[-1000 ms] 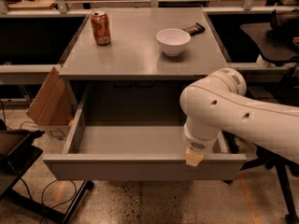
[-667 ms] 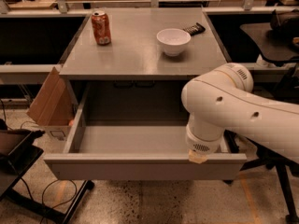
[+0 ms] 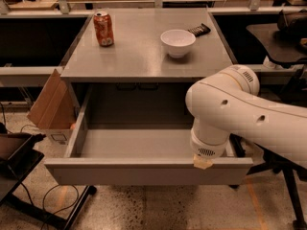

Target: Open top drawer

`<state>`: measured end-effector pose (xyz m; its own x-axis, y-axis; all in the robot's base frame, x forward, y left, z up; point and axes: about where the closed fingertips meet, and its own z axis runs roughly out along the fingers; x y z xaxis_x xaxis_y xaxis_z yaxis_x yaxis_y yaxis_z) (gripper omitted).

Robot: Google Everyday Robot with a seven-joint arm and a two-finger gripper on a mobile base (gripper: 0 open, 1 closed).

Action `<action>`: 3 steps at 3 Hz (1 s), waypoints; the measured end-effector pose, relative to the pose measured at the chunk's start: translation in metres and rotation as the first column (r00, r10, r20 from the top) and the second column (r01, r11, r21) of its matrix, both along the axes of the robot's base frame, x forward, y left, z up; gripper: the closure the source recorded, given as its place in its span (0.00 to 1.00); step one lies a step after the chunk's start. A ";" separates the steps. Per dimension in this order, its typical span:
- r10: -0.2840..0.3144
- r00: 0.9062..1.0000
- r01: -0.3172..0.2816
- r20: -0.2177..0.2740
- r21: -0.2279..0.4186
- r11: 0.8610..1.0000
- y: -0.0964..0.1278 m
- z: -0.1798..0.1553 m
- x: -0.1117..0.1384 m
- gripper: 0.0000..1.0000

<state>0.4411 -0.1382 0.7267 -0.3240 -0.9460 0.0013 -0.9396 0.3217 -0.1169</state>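
Top drawer: stands drawn well out from under the front edge of the desk, front panel toward the camera. Its grey floor and side walls are in plain view, except the right front corner, which the arm covers. Whether anything lies in that corner cannot be told.

Tool: at the top edge of the drawer's front panel, toward its right end, with a pale tip touching or just over the rim. Whether the tool is released or clenched cannot be told; the wrist housing hides it. The white arm comes in from the right and crosses above the drawer's right wall.

Desk top:
- Soda can upright near the back left corner.
- White bowl right of centre toward the back edge; it looks empty.
- Dark flat object just behind the bowl, near the back right corner.
- The strip along the front edge is bare grey surface.

Room: a cardboard box leans beside the left edge of the desk, close to the drawer's left wall. Cables lie on the floor at lower left. Open floor lies in front of the drawer panel.
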 end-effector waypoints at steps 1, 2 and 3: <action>-0.009 0.999 0.010 0.049 -0.016 1.000 -0.012 0.010 0.014 0.12; -0.019 0.991 0.028 0.130 -0.064 0.998 -0.029 0.048 0.034 0.00; -0.014 0.980 0.033 0.200 -0.094 0.995 -0.043 0.075 0.053 0.18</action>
<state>0.4939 -0.1813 0.8019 -0.3490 -0.9368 0.0255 -0.8868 0.3214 -0.3321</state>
